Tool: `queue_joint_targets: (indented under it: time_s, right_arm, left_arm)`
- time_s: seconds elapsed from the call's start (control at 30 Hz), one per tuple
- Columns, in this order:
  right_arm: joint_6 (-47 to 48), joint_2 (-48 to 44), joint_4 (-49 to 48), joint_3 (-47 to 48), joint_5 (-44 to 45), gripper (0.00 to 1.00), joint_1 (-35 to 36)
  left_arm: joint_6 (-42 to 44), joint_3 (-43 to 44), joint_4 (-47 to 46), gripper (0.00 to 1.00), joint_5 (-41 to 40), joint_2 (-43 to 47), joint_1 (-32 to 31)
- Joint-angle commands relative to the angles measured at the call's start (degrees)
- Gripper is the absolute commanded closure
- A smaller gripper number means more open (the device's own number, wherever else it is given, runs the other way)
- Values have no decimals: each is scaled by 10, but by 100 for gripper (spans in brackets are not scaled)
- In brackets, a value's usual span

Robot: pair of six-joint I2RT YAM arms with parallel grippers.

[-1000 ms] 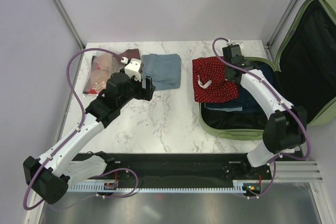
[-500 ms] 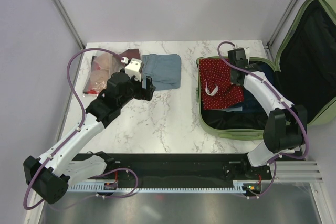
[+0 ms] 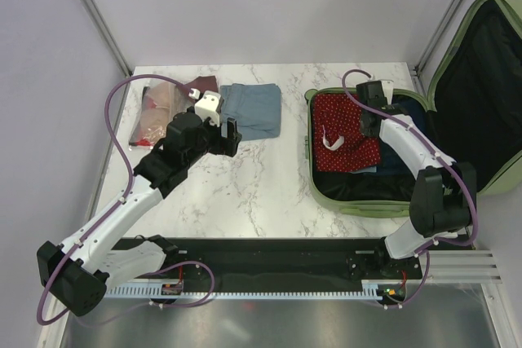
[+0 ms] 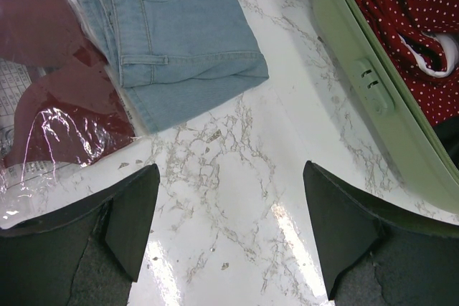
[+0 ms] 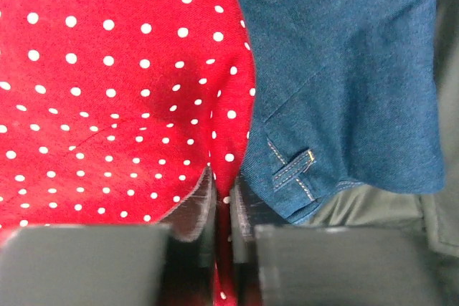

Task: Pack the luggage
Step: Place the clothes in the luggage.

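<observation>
Lying open at the right side of the table [image 3: 261,177], the suitcase [image 3: 356,208] is seen with its lid raised to the right, and a red dotted cloth [image 3: 347,152] is spread inside it beside dark blue jeans [image 5: 344,69]. A fold of this cloth is pinched between the almost closed fingers of the right gripper [image 5: 224,198]. The left gripper [image 4: 231,177] is held spread wide above the marble, near folded light jeans [image 4: 179,41].

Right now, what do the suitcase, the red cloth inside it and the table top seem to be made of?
The suitcase looks like hard moulded plastic: smooth, matte green shell. The red cloth is a soft fabric, perhaps cotton: fine weave, printed white dots. The table top looks like glossy marble, grey-veined and reflective; possibly laminate.
</observation>
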State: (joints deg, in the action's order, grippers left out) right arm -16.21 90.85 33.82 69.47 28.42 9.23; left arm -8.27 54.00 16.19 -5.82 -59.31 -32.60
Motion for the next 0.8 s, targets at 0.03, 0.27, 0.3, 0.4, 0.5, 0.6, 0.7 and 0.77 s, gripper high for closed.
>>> queue_joint_targets:
  time_s: [0.03, 0.27, 0.3, 0.4, 0.5, 0.6, 0.7, 0.77]
  right_arm:
    - [-22, 6, 18, 25, 41, 54, -5]
    - [-27, -8, 70, 102, 84, 22, -4]
    - [-28, -22, 71, 108, 83, 22, -3]
    - [-13, -53, 41, 110, 23, 22, 4]
    - [-4, -71, -14, 81, -101, 23, 5]
    - [-19, -45, -29, 66, -176, 24, 5]
    - [-37, -22, -69, 38, -231, 26, 6]
    - [-48, -9, -80, 17, -246, 27, 7]
  left_arm:
    - [-13, 3, -12, 12, 3, 0, -1]
    - [-12, 4, -11, 12, 0, 2, -1]
    - [-12, 4, -12, 12, 1, 2, -1]
    - [-11, 4, -11, 12, 1, 2, -1]
    - [-11, 4, -12, 12, 3, 0, -1]
    - [-10, 3, -11, 12, 4, -3, -1]
    - [-10, 3, -11, 12, 4, -5, -1]
    - [-10, 3, -11, 12, 4, -7, -1]
